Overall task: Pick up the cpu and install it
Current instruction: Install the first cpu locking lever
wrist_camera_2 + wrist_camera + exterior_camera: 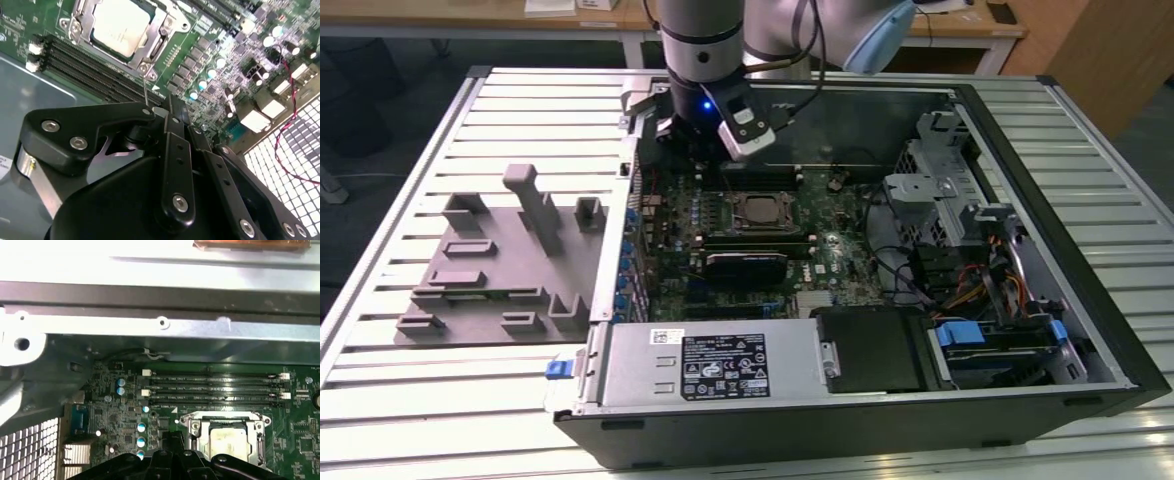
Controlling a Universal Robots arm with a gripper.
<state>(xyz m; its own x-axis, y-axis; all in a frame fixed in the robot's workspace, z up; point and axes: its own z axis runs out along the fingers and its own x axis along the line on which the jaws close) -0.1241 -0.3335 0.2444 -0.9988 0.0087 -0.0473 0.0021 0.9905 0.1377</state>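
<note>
The cpu (120, 22) lies within the socket frame (164, 30); pressed-together jaws hover clear above the memory slots (85, 65).

I see the cpu (120, 22) with a matt silvery metal lid, framed by the shinier bare steel of the socket (160, 37), on the glossy green motherboard (20, 20).

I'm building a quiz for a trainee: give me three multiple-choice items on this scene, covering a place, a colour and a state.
1. The small silvery square cpu is: A held in mid-air; B seated in the shiny metal-framed socket; C standing on edge.
2. The circuit board is: A red; B green; C blue.
3. The black computer case is: A shut; B covered by cloth; C open.
Key: B, its plate lies flat inside the frame; B, green shows between the parts; C, its insides are in plain view.
</note>
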